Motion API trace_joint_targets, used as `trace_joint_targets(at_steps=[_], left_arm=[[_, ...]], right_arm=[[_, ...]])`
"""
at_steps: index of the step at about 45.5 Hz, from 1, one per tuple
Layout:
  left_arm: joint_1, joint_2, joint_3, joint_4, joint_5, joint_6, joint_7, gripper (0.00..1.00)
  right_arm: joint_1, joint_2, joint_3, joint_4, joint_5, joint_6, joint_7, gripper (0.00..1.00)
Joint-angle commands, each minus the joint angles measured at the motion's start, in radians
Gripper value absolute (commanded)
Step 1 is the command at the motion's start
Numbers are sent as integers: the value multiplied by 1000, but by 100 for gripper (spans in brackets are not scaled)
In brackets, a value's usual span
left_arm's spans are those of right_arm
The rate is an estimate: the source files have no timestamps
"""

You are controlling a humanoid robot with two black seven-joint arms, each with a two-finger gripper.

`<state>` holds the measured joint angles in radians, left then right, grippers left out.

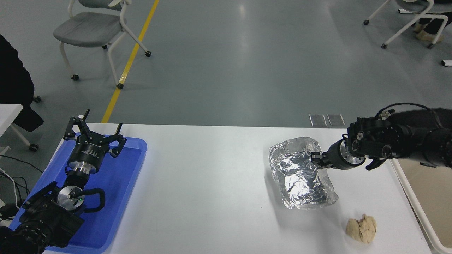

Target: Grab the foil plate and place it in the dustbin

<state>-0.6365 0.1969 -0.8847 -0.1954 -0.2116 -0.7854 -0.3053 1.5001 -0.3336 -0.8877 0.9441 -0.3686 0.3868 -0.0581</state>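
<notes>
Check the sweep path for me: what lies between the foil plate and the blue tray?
In the head view, only bare white table lies between the foil plate and the blue tray.

Foil plate [300,174] mid-table — dustbin [420,208] right, tray [120,197] left.

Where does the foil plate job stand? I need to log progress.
Done: the right gripper has shut on the foil plate at its rim. In hand: the plate hangs tilted above the table. Left: carrying it to the dustbin and dropping it in.
</notes>
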Motion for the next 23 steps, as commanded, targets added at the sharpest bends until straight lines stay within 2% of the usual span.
trace_joint_targets(at_steps=[1, 23], left_arm=[[1, 1, 0, 1, 0, 0, 0, 100], [0, 1, 0, -2, 0, 0, 0, 100]], right_arm=[[324, -61, -198, 223, 40, 33, 1, 0], [721, -81, -359, 372, 65, 167, -3, 0]])
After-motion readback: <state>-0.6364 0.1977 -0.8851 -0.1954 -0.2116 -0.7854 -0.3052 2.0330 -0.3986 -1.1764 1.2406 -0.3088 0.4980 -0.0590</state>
